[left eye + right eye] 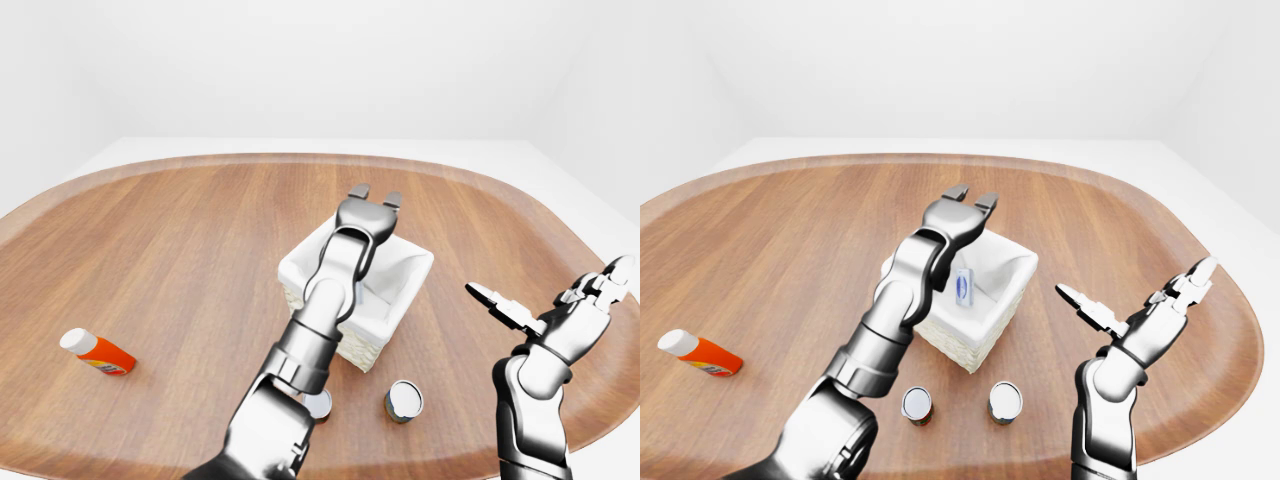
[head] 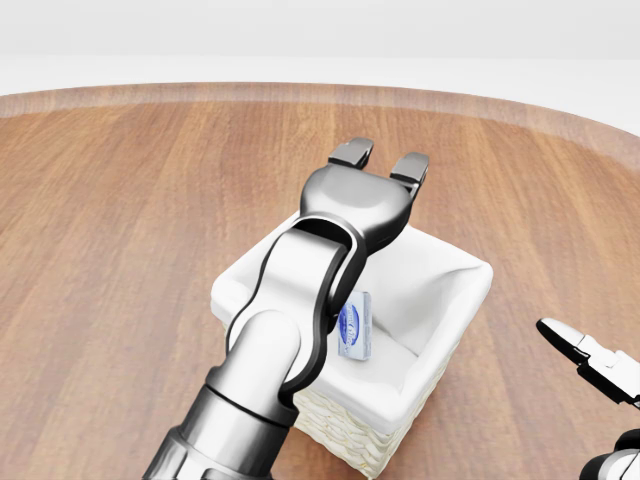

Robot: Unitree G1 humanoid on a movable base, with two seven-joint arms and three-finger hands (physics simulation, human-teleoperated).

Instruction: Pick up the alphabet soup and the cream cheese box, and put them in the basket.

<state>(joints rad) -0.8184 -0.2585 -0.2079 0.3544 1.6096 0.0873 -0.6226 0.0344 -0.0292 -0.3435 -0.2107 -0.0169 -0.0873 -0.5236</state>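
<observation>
The white basket point(image 2: 462, 283) stands in the middle of the wooden table point(image 1: 180, 230). The cream cheese box point(image 2: 355, 326), small, white and blue, lies inside it, leaning on the inner wall; it also shows in the right-eye view point(image 1: 963, 285). My left hand point(image 2: 380, 160) hovers over the basket with its fingers open and empty, past the box. Two cans point(image 1: 917, 405) point(image 1: 1005, 400) stand upright below the basket; I cannot tell which is the alphabet soup. My right hand point(image 1: 1140, 298) is open and empty, raised to the right of the cans.
An orange bottle with a white cap point(image 1: 98, 352) lies on its side at the left of the table. The table's rounded edge runs close below the cans. My left forearm point(image 1: 325, 310) crosses over the basket's left side.
</observation>
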